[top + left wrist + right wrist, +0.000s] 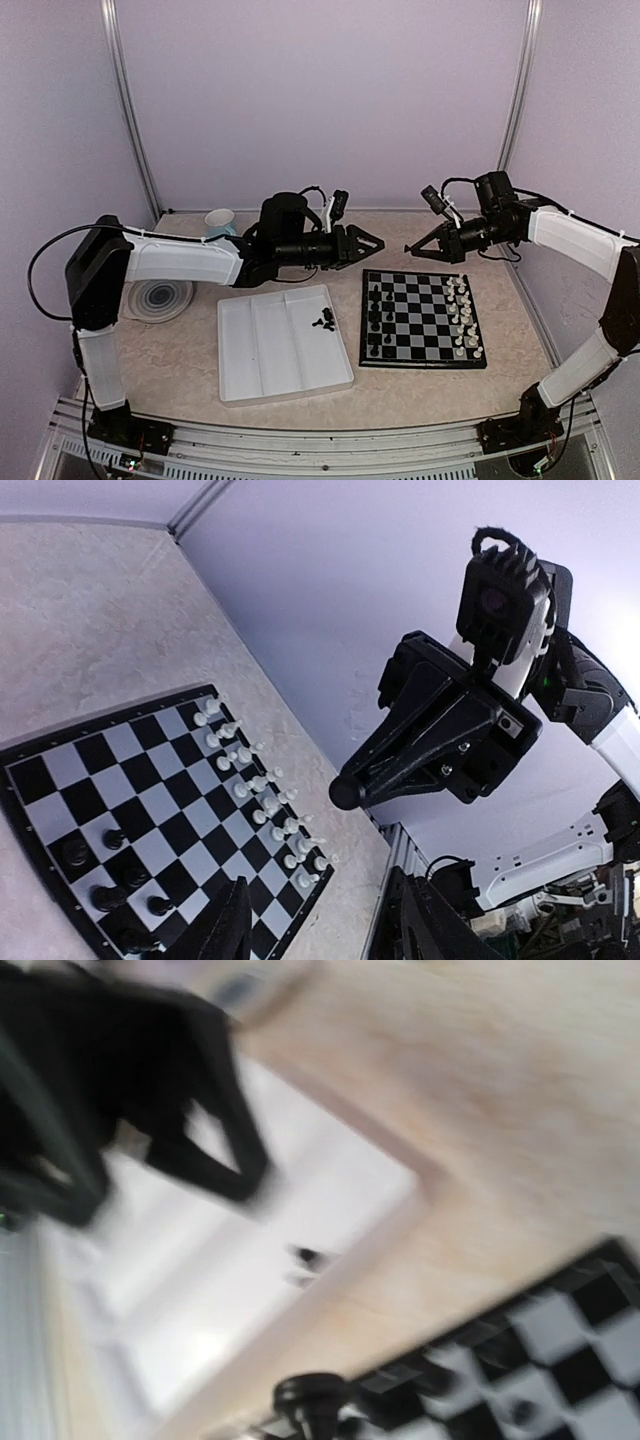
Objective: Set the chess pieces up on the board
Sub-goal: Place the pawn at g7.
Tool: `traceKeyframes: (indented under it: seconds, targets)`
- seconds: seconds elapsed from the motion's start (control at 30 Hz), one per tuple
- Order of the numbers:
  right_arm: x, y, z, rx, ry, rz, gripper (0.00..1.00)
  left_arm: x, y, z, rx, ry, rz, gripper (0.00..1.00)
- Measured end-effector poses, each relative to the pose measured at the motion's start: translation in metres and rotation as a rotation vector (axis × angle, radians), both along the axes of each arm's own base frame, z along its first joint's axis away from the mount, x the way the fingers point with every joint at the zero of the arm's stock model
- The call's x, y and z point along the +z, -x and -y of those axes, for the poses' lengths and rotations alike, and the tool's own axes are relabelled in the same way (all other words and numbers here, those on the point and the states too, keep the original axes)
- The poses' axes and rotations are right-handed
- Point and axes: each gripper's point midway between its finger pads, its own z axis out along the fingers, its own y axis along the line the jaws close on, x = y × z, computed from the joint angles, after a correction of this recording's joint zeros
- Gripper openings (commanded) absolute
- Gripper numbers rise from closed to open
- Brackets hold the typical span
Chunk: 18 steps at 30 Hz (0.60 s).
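My left jaws stand wide; the right jaws are shut, possibly on nothing, though that wrist view is blurred. Chess pieces [375,318] stand along the board [425,318]'s left edge, and a few lie in the tray [270,350].

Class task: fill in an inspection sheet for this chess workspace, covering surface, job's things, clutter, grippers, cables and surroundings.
Surface: beige mottled table.
Job's things: board with white pieces on its right side and black chess pieces along its left columns; a few more lie in the white tray.
Clutter: ringed plate and pale cup at far left.
Grippers: left gripper open; right gripper shut, cannot tell if it holds a piece.
Cables: black cable loops off the left arm.
Surroundings: lilac walls, metal posts.
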Motion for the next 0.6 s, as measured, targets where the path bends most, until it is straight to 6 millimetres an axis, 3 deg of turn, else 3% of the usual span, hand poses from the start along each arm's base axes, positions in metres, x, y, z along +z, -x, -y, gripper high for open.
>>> traceKeyframes:
  seconds: [0.2,0.37,0.6]
  targets:
    - [-0.020,-0.003,-0.003,0.001,0.282,0.164,0.00,0.024,-0.012,-0.047,0.113,-0.032,0.058,0.53]
    - [-0.037,-0.008,-0.002,0.014,0.488,0.251,0.00,0.024,-0.031,-0.092,0.234,-0.060,0.062,0.54]
    - [-0.065,-0.037,0.004,-0.005,0.706,0.283,0.00,0.018,-0.031,-0.109,0.284,-0.094,0.052,0.54]
